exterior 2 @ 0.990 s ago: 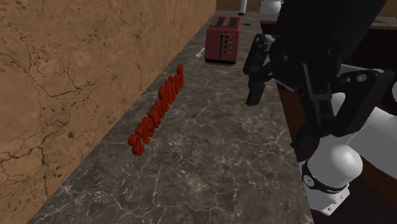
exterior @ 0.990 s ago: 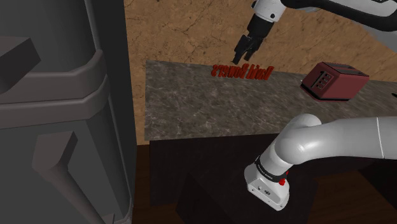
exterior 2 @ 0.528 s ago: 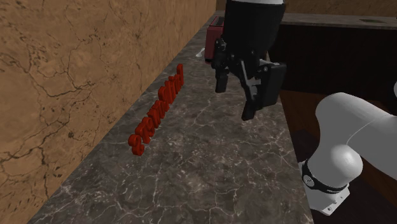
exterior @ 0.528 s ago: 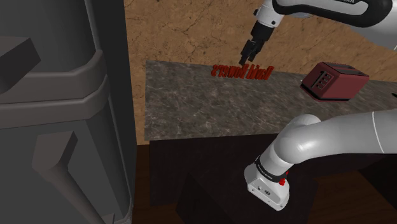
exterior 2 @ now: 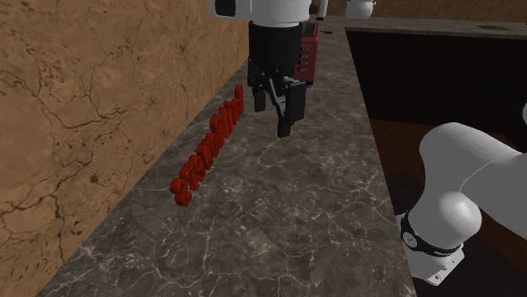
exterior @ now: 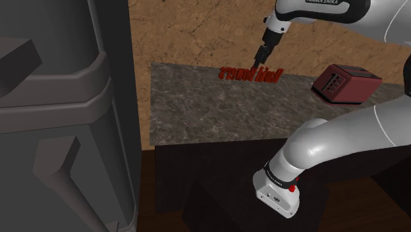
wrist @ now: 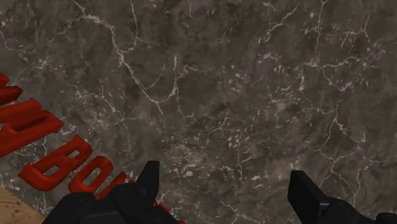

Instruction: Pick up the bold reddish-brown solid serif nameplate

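Dark grey marbled countertop [wrist: 222, 83] shows between the 2 black fingers, which stand well apart and clasp nothing, so we read the jaws as open. The gripper [wrist: 226, 188] points down at the stone. In the wrist view, the red block letters of the nameplate [wrist: 44, 153] run just beside 1 finger [wrist: 149, 181] and partly under it.

In the second exterior view the gripper [exterior 2: 272, 116] hangs above the countertop [exterior 2: 270, 228], close to the far end of the nameplate [exterior 2: 207, 148] and on its right. The nameplate lies flat on the stone along the foot of the brown cracked wall [exterior 2: 84, 101], its letters a bold red-brown serif.

In the shoulder view the gripper [exterior: 262, 58] comes down just above the nameplate [exterior: 250, 74], which sits at the far edge of the countertop [exterior: 197, 112] against the wall [exterior: 191, 33]. A dark red toaster [exterior: 346, 84] stands on the same surface, well apart on that view's right; in the second exterior view we see the toaster [exterior 2: 311, 52] partly behind the hand. The white arm [exterior: 309, 151] rises from near the lower right and arches over to the far side. A large dark grey unit [exterior: 59, 112] takes up the shoulder view's left.
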